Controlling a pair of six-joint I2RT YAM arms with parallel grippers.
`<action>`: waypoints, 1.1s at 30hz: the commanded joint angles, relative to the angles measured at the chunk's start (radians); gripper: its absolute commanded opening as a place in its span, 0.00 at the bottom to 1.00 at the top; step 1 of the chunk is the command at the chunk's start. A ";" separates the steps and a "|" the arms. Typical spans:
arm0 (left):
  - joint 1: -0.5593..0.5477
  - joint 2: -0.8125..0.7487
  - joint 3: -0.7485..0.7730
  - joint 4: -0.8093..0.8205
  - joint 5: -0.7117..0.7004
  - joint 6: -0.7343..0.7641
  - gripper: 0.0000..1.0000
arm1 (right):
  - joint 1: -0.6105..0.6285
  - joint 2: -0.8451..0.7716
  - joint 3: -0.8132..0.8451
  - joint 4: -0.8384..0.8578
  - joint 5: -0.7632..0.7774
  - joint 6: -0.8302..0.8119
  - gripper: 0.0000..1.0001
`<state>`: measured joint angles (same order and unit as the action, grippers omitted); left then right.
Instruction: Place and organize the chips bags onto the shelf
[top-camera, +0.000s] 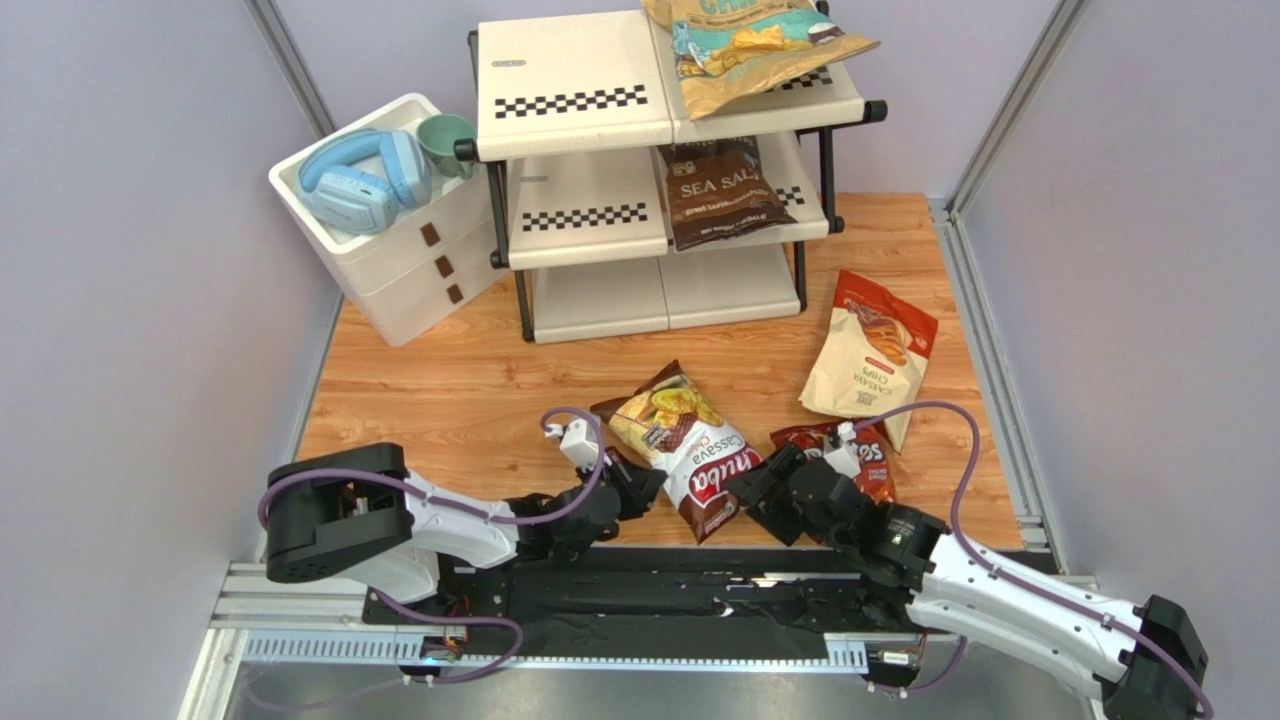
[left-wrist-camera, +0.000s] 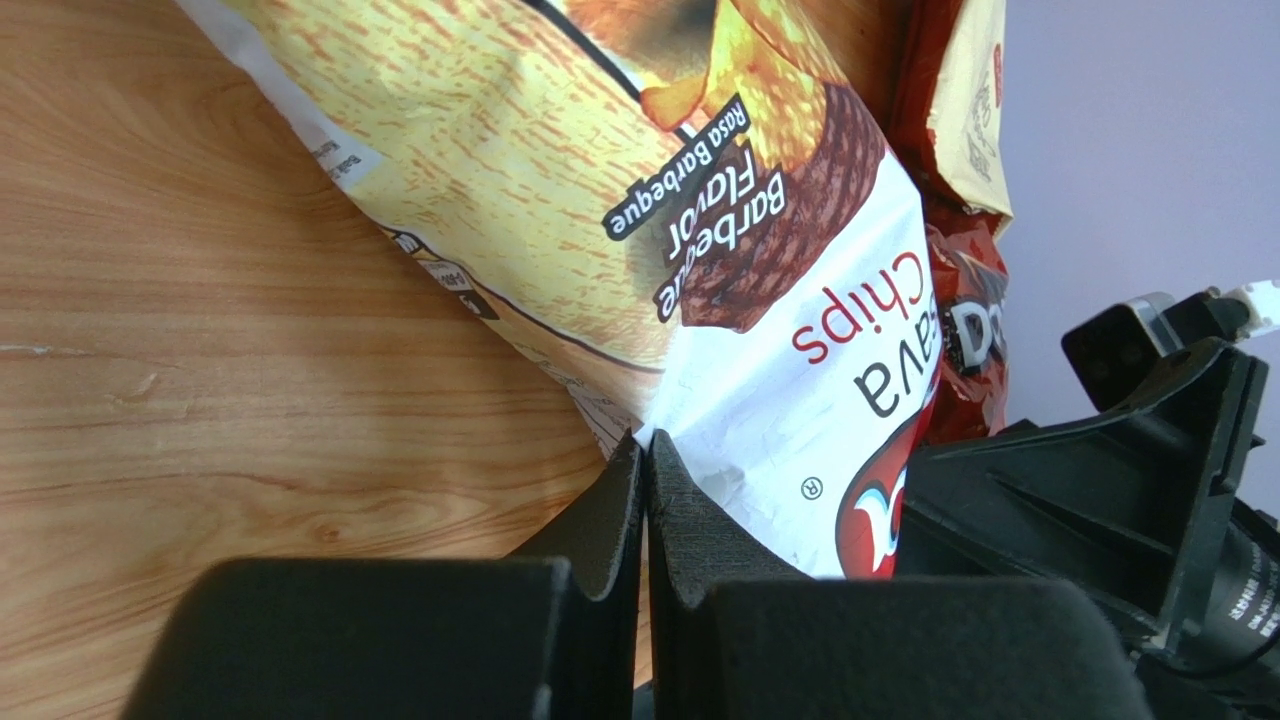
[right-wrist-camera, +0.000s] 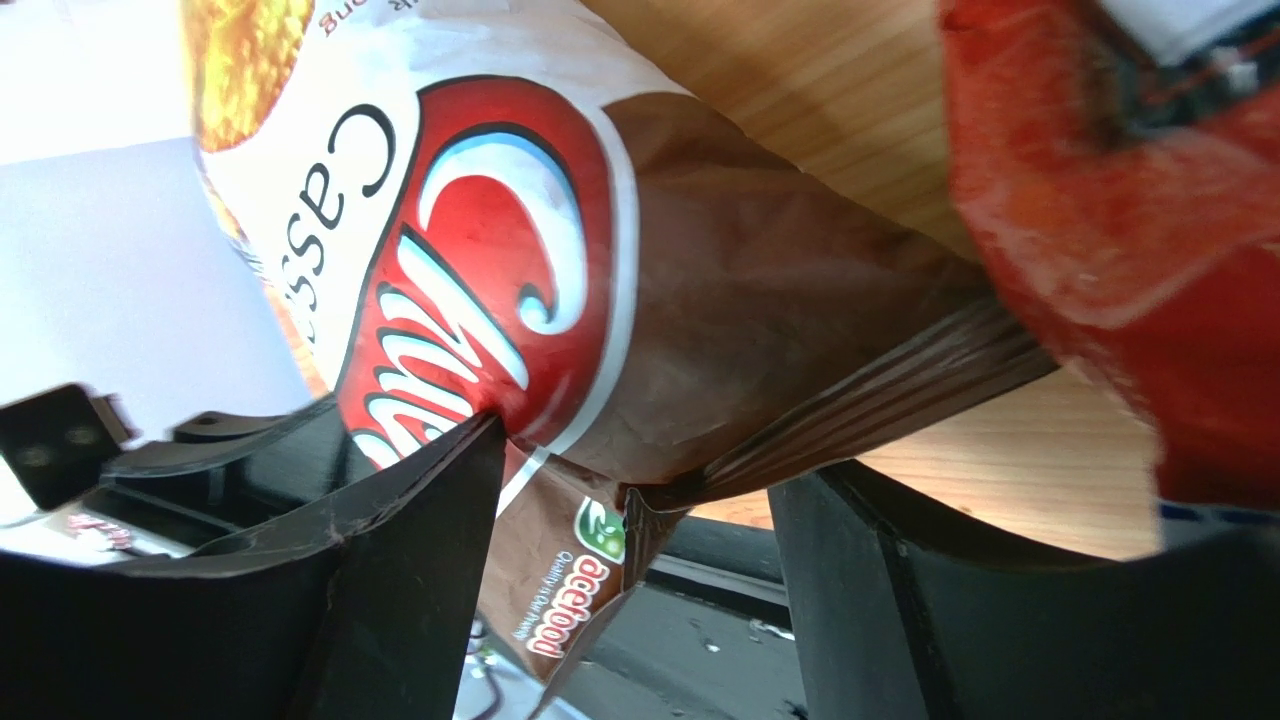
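— Where is the white-and-red crinkly "Chuba" chips bag (top-camera: 688, 450)?

— It is held tilted, partly raised off the wooden table top (top-camera: 451, 398), near 6 o'clock in the top view. It is just ahead of both arms and well apart from the cream three-tier shelf (top-camera: 579, 90) with the black frame at 12 o'clock.

— What does the left gripper (left-wrist-camera: 643, 446) show?

— Its black fingers (left-wrist-camera: 601, 525) are pressed together on the bag's edge, at the bag's 8 o'clock, with the foil nipped between the pads.

— And the right gripper (right-wrist-camera: 639, 465)?

— It is spread wide. Its fingers (right-wrist-camera: 406, 555) stand on either side of the bag's brown crimped end, at the bag's 4 o'clock. Whether a pad touches the foil cannot be told.

— Where are the other bags?

— The red Doritos bag (top-camera: 876, 468) lies just beside the Chuba bag at its 3 o'clock, partly under the right gripper. The cream bag with the red-orange top (top-camera: 872, 357) lies on the table at 2 o'clock. The dark brown "Sea Salt" bag (top-camera: 724, 191) rests on the right half of the shelf's middle tier. The tan-and-teal bag (top-camera: 751, 45) sits on the right half of the top tier, overhanging the right edge.

— What stands beside the shelf?

— A white three-drawer box (top-camera: 398, 248) stands at 10 o'clock, carrying light-blue headphones (top-camera: 358, 180) and a green cup (top-camera: 446, 143).
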<state>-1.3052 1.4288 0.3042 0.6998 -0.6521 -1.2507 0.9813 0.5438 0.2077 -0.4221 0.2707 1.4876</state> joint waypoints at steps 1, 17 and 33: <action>-0.014 0.008 -0.017 0.055 0.019 -0.013 0.00 | 0.011 -0.018 -0.039 0.091 0.051 0.057 0.70; -0.022 0.090 -0.020 0.139 0.089 -0.023 0.00 | 0.068 0.037 -0.097 0.244 0.125 0.114 0.66; -0.025 0.042 -0.079 0.152 0.072 -0.033 0.00 | 0.095 0.156 -0.041 0.230 0.119 0.014 0.00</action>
<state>-1.3220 1.5063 0.2417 0.8036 -0.5636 -1.2766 1.0653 0.7006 0.1459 -0.1032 0.3702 1.5623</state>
